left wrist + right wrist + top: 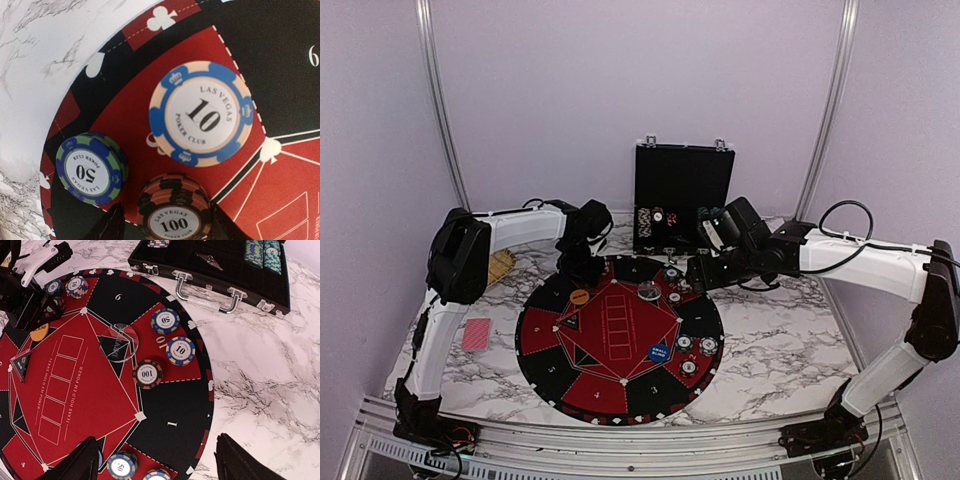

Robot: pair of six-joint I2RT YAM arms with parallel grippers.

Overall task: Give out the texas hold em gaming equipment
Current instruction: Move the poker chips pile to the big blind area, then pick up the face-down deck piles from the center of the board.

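"Where was the 100 chip stack [175,215]?"

"Flat on the mat [280,60], on its far-left part, toward the far edge of the table [790,340]. It was face up, the pile's axis vertical, the numeral upright in the left wrist view."

"And the left gripper [165,212]?"

"Its fingers [112,227] stood either side of the stack. I couldn't tell whether they pinched it."

"Neighbours?"

"A 10 chip [201,114] and a 50 chip [91,167] lay flat nearby, apart from it."

"The right gripper [156,438]?"

"Spread wide and holding nothing, above the mat's far-right part. A red-backed card [477,334] lay near the left edge."
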